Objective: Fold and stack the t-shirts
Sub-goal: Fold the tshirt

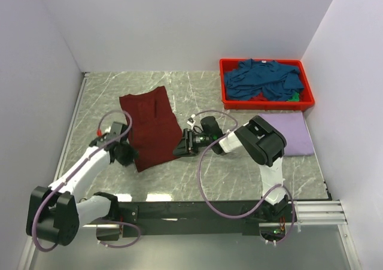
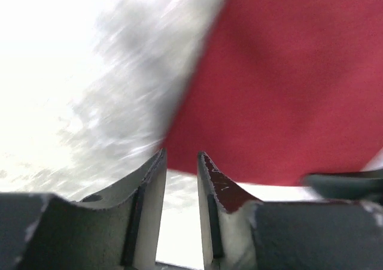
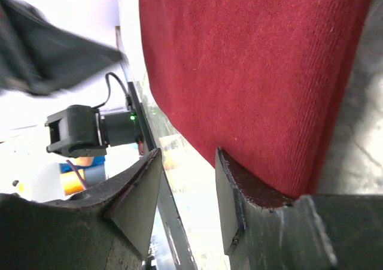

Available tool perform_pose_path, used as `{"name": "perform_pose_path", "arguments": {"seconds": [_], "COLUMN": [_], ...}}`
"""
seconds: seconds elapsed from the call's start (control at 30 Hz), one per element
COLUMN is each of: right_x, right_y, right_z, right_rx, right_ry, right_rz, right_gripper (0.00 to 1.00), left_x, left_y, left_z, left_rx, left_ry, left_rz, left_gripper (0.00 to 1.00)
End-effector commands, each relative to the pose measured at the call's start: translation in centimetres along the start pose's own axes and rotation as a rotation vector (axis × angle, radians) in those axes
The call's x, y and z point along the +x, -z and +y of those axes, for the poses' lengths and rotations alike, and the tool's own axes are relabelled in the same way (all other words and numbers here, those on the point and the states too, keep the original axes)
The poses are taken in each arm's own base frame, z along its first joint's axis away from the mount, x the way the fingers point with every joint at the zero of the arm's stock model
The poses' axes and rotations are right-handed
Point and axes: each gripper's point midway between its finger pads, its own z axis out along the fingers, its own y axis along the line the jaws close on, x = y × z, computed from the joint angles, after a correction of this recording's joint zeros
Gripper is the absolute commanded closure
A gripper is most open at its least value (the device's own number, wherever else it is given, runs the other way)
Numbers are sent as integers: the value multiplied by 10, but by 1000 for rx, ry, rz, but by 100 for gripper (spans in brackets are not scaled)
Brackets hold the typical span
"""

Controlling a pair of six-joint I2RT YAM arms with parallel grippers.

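While both arms reach in over the grey marbled surface (image 1: 203,90), the dark maroon t-shirt (image 1: 149,123) is the biggest thing laid out on it. It's spread flat as a long strip a bit left of the middle, slanting from the far side toward the near edge. Over in the far right corner sits the red bin (image 1: 263,105), with the teal-blue t-shirts (image 1: 263,81) heaped loose inside. Just in front of the bin, along the right edge, the pale lavender t-shirt (image 1: 296,132) lies as a flat rectangle, partly behind the right arm. Left tool (image 2: 181,152) is down at the maroon shirt's near left edge. Its fingers are a little apart with only bright surface showing in the gap, and the cloth is just past the tips. Right tool (image 3: 188,151) is at the shirt's near right edge, fingers apart too and nothing between them, with the maroon cloth lying against the outside of one finger.
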Motion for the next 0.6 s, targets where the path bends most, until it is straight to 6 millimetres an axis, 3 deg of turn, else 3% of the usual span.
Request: {"name": "perform_pose_path", "arguments": {"seconds": [0.0,0.17,0.2,0.3,0.47,0.57], "right_x": [-11,-30,-32,-39,-43,-39], "right_y": [11,15,14,10,5,7], "right_z": [8,26,25,18,-6,-25], "right_rx": [22,23,28,49,86,121], "right_ry": [80,131,140,130,89,48], "right_rz": [-40,-69,-70,-77,-84,-92], "right_gripper": [51,52,52,52,51,52], "left_x": [-51,-83,-92,-101,-102,-96], "left_y": [23,20,14,-6,-50,-76], "left_z": [-52,-106,-123,-149,-174,-176], "left_rx": [89,148,159,160,85,48], "left_ry": [-73,-178,-187,-229,-300,-318], "left_rz": [-159,-205,-212,-202,-164,-131], "left_gripper": [66,66,65,66,66,67]}}
